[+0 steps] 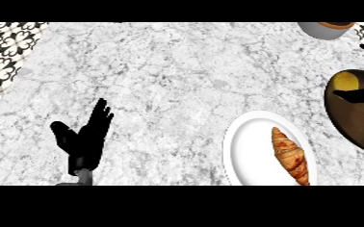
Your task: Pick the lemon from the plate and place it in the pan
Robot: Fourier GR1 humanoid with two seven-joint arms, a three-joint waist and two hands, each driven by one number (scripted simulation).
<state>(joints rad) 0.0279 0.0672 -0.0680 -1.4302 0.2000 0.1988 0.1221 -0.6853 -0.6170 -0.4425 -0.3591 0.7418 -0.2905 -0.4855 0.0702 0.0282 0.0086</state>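
The yellow lemon [346,81] lies inside the dark brown pan [340,118], which is cut off by the right edge. Just below the lemon a black shape, seemingly part of my right hand [350,95], comes in from the right edge over the pan; most of that hand is out of view. The white plate [249,144] sits at the lower right, left of the pan, and holds only a croissant [290,155]. My left hand [86,137] rests open at the lower left with its fingers pointing up, far from the plate and the pan.
A grey cup [323,29] with a brown inside stands at the top right corner, behind the pan. A black and white patterned tile strip [16,45] borders the marble counter [177,86] at the upper left.
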